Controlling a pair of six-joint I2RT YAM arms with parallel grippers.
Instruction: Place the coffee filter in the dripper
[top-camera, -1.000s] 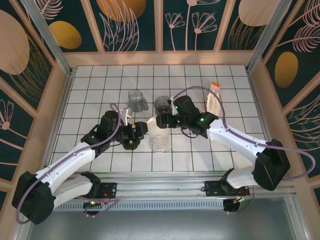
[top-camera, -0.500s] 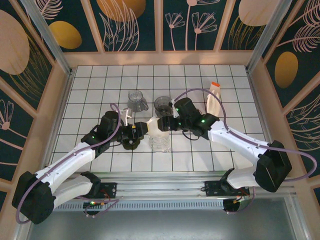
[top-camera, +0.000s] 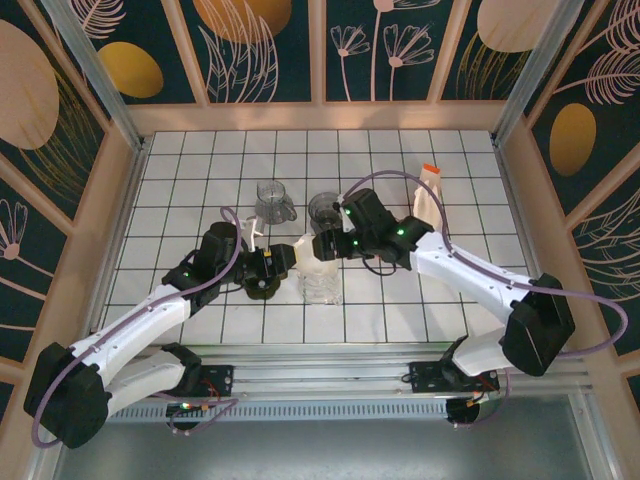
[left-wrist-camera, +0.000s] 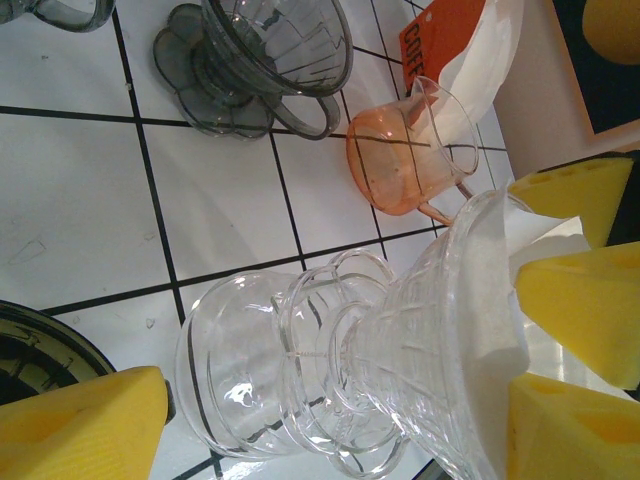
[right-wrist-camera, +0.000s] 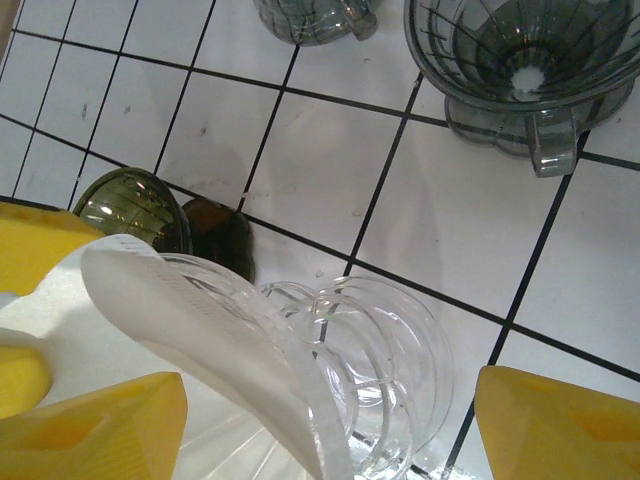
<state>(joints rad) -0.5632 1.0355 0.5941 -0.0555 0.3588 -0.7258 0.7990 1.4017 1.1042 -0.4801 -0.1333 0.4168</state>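
From here the job looks nearly done. The paper filter (right-wrist-camera: 120, 330) sits down inside the clear dripper (left-wrist-camera: 440, 330), which stands on top of a glass jug (left-wrist-camera: 250, 380). What I can't call finished is the seating. One seamed edge of the paper stands proud of the dripper's rim, and a white flap pokes out past the rim in the left wrist view, so the cone may not be pressed flat against the wall.

My right gripper (right-wrist-camera: 330, 400) hangs just over the dripper's mouth with its fingers spread wide. The paper's raised edge runs between them, but I see nothing pinched. My left gripper (left-wrist-camera: 335, 390) sits just beside the dripper, fingers also well spread, both up at about the height of the rim. I can't tell whether either pad touches the glass.

I judge that what's left is small: nudge the raised edge down so the paper hugs the cone, then back both arms away from the dripper without dragging the filter out or tipping the stack. A grey dripper (right-wrist-camera: 520, 60) and an orange cup (left-wrist-camera: 395, 165) stand behind the clear dripper, untouched.
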